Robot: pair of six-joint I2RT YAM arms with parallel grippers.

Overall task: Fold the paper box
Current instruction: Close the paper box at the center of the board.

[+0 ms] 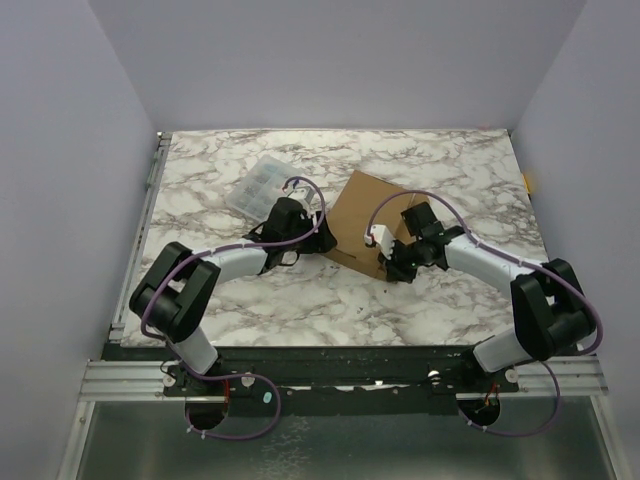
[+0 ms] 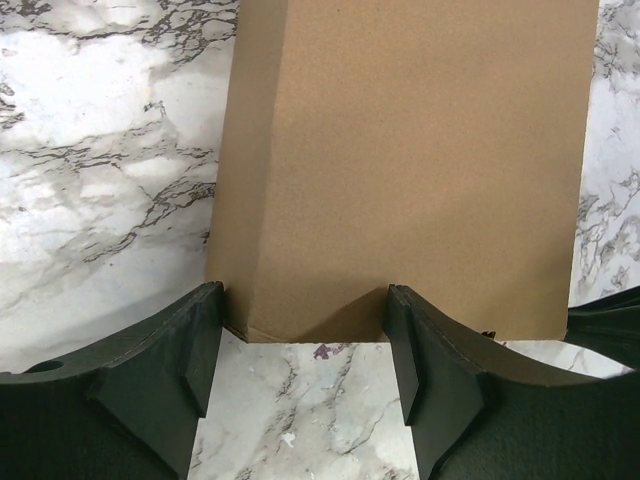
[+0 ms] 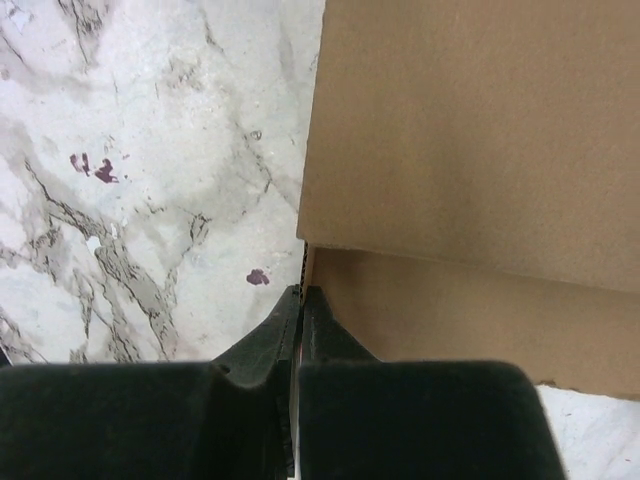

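Brown cardboard forms the plain, partly folded paper box, which lies on the white, grey-veined marble table a little right of centre, between the ends of the two arms. The black two-finger left gripper is at the box's left near edge with its fingers spread apart. The edge of a broad panel, and the fold where a narrow side strip turns away from it, sit between the two tips. Whether the pads press the cardboard cannot be told. The black right gripper is at the box's near right corner, its fingers clenched tight together, and a thin upright edge of the cardboard runs down into the seam between them, so it appears pinched there. A small clear plastic compartment case lies behind the left arm, apart from the box.
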